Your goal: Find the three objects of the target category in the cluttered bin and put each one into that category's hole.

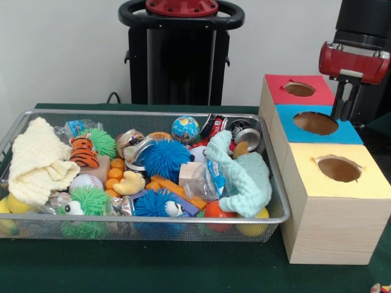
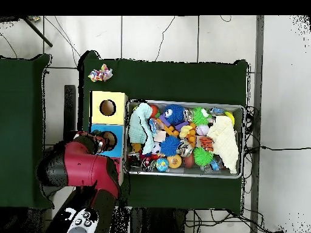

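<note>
The silver wire-mesh bin (image 1: 153, 113) (image 2: 182, 102) is full of toys. A mint-green knitted cloth (image 1: 244, 177) (image 2: 141, 121) lies at its end nearest the boxes. A pale-yellow knitted cloth (image 1: 38, 162) (image 2: 223, 142) lies at the other end. A small white cloth with coloured print (image 2: 100, 74) lies on the table outside the bin, past the yellow-topped box; only a scrap of it (image 1: 380, 288) shows in the front view. My gripper (image 1: 343, 113) hangs closed and empty just above the blue-topped box's hole (image 1: 315, 122) (image 2: 109, 140). In the overhead view my red arm (image 2: 79, 173) hides part of that box.
The red-topped box (image 1: 298, 89) and the yellow-topped box (image 1: 339, 169) (image 2: 108, 107) flank the blue one. Spiky blue balls (image 1: 166, 159), spiky green balls (image 1: 85, 201), a globe ball (image 1: 185, 129), a toy tiger (image 1: 82, 152) and other small toys crowd the bin.
</note>
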Controlling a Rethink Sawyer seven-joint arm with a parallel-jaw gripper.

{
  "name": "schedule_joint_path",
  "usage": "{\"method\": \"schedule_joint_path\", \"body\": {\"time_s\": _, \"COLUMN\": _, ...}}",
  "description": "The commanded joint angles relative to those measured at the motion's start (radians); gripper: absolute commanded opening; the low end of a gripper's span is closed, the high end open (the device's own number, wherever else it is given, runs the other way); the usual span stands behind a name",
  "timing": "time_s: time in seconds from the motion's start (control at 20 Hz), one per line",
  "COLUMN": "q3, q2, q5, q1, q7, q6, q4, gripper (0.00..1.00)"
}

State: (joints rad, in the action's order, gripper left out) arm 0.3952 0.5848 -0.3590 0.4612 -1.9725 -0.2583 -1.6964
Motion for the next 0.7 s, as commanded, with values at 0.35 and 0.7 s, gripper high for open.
{"method": "schedule_joint_path", "body": {"time_s": 0.35, "q3": -0.072, "q2": 0.003, "q5": 0.012, "q1": -0.030, "q7": -0.160, "q6": -0.042, "q4": -0.074, "gripper": 1.00}}
{"method": "schedule_joint_path", "body": {"time_s": 0.7, "q3": -0.053, "q2": -0.010, "q5": 0.025, "q1": -0.027, "q7": -0.141, "q6": -0.062, "q4": -0.036, "gripper": 1.00}}
